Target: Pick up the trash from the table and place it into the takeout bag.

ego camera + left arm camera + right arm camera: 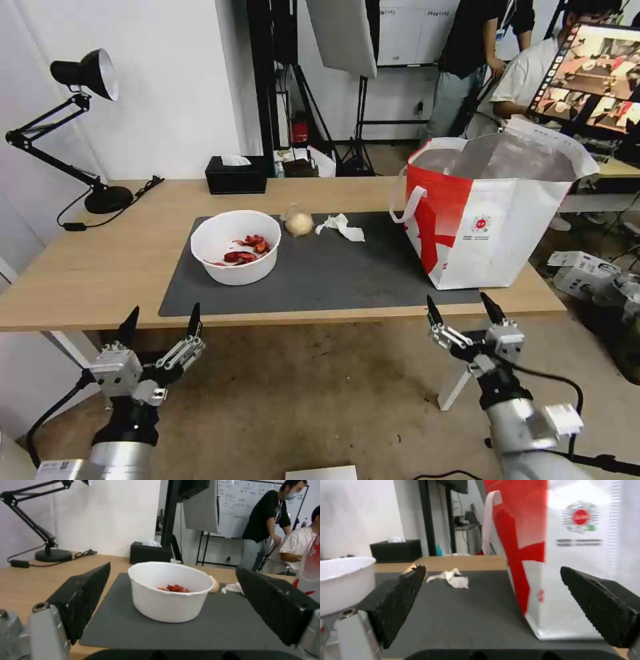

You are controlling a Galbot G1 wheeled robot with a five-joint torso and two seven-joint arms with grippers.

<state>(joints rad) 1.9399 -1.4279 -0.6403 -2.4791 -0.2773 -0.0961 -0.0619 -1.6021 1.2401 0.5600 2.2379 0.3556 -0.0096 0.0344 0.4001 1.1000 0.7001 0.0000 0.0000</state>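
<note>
A white round bowl (235, 247) (168, 592) (343, 580) with red scraps sits on the left of the dark mat (320, 273). To the right of it lie a small clear bag with a beige lump (298, 223) and a crumpled white tissue (342, 227) (450, 578). The red-and-white takeout bag (490, 213) (566, 555) stands open at the table's (100, 267) right end. My left gripper (161, 322) hangs open below the front edge, facing the bowl. On the right, below the front edge near the bag, my right gripper (464, 309) is open too.
A black tissue box (236, 175) and a black desk lamp (93, 133) stand at the back of the table. People and a monitor are behind the bag. Boxes lie on the floor at the right.
</note>
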